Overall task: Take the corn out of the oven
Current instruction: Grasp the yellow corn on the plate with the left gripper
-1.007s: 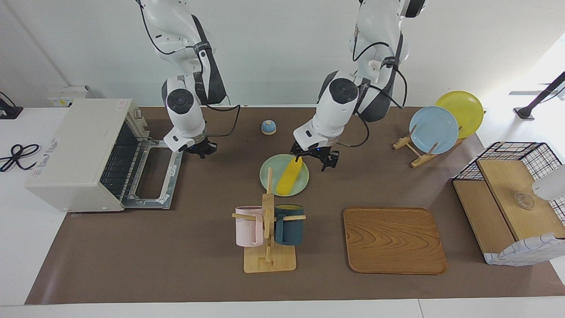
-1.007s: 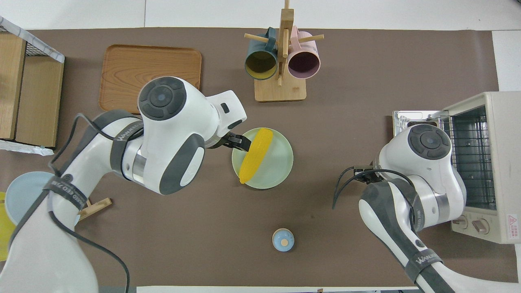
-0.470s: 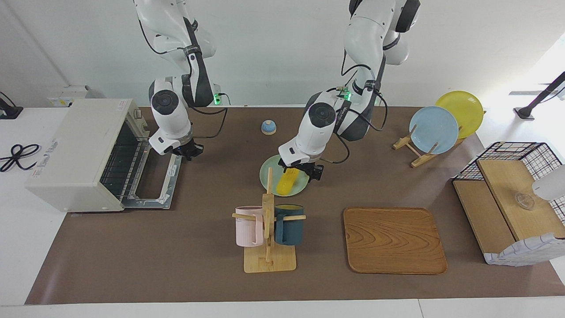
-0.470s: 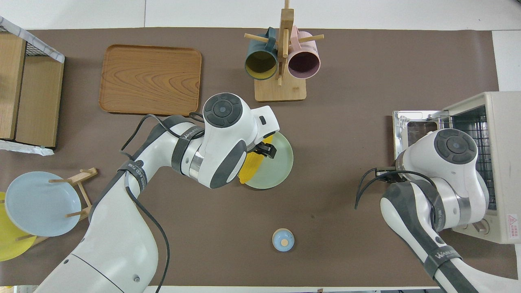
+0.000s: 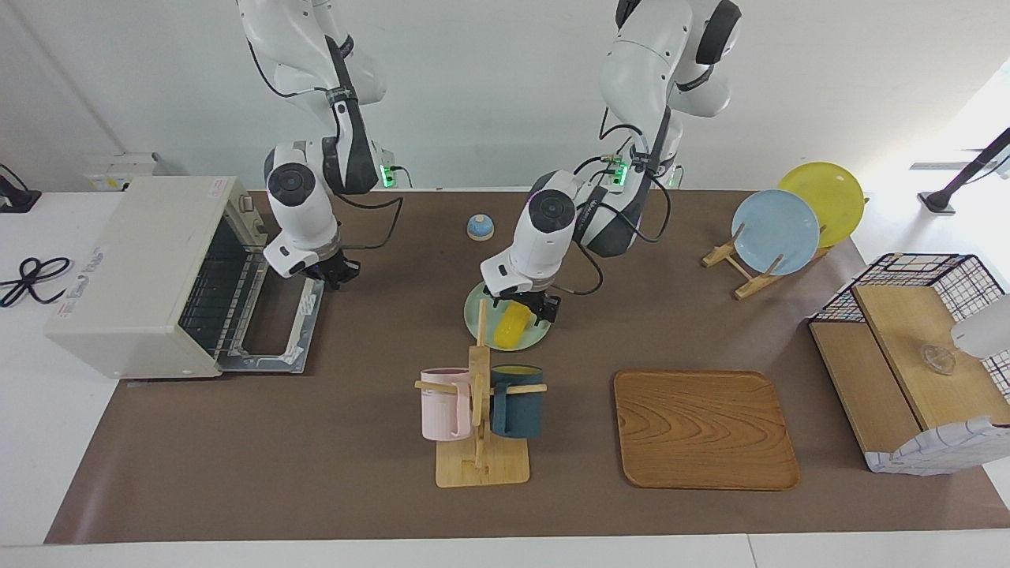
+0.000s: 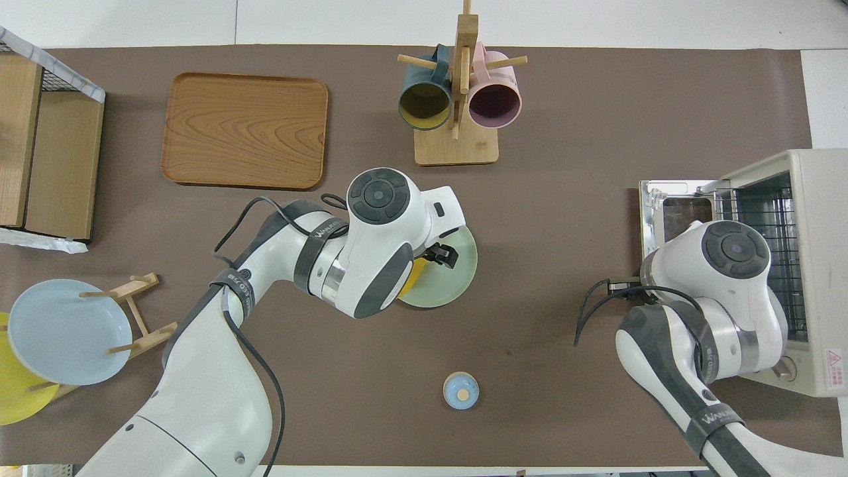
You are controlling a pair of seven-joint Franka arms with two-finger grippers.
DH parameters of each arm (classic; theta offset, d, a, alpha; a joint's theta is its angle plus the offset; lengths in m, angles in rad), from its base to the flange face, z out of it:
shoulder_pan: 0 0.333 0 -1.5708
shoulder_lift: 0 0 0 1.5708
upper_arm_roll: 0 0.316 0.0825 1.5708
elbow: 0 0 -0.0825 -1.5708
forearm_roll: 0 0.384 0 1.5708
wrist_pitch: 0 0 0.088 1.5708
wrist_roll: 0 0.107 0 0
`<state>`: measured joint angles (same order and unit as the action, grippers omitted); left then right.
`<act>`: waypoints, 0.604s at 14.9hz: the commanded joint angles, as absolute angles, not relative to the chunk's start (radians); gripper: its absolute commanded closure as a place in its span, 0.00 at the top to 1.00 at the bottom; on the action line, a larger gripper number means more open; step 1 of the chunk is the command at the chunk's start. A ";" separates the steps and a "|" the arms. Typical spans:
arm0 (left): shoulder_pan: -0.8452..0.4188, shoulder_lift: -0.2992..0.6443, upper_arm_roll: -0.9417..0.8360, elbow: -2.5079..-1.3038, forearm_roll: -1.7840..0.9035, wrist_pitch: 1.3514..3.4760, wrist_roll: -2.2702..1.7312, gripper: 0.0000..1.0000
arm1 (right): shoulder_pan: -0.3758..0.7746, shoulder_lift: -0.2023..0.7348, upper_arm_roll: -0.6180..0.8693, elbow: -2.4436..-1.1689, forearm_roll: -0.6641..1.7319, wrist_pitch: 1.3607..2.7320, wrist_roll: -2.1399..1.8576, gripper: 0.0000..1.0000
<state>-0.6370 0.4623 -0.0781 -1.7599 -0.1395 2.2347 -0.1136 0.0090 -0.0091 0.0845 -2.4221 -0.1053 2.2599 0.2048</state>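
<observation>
brown mat (image 5: pixel 316 442); white wall (image 5: pixel 489 95)

My right arm's dark strap (image 6: pixel 719 419) reads "WANVEER"; the same lettering runs along the dark band (image 6: pixel 322 230) on my left arm. A red warning triangle sticker (image 6: pixel 834 361) sits on the oven (image 6: pixel 818 199); its print is unreadable.

White arms (image 5: pixel 544 229), grey joints, black cables, green lights

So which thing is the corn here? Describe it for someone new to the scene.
Find the wooden mug stand mid-table. Just nearer the robots lies a pale green plate; the corn lies on it, under the left gripper. It is the only long, bright yellow thing, unlike the round yellow plate.
</observation>
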 commanded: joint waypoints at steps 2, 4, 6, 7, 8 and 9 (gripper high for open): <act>-0.655 0.453 -0.063 -1.804 -0.140 2.287 -0.104 0.98 | -0.024 -0.032 0.094 -2.445 -0.193 2.269 0.187 0.00; -0.652 0.454 -0.063 -1.796 -0.147 2.273 -0.104 0.48 | -0.043 -0.032 0.094 -2.441 -0.224 2.263 0.189 0.00; -0.643 0.457 -0.063 -1.763 -0.159 2.243 -0.113 0.07 | -0.040 -0.031 0.095 -2.425 -0.227 2.238 0.189 0.00; -0.637 0.457 -0.063 -1.740 -0.170 2.214 -0.115 0.00 | -0.040 -0.028 0.094 -2.410 -0.239 2.218 0.187 0.00; -0.634 0.459 -0.058 -1.721 -0.193 2.189 -0.121 0.00 | -0.040 -0.028 0.095 -2.384 -0.259 2.179 0.187 0.00; -0.632 0.454 -0.054 -1.715 -0.204 2.180 -0.123 0.00 | -0.035 -0.028 0.095 -2.343 -0.279 2.124 0.187 0.00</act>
<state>-0.6355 0.4611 -0.0663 -1.7479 -0.1691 2.2309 -0.1172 -0.0042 -0.0090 0.0987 -2.4054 -0.1971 2.2229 0.2048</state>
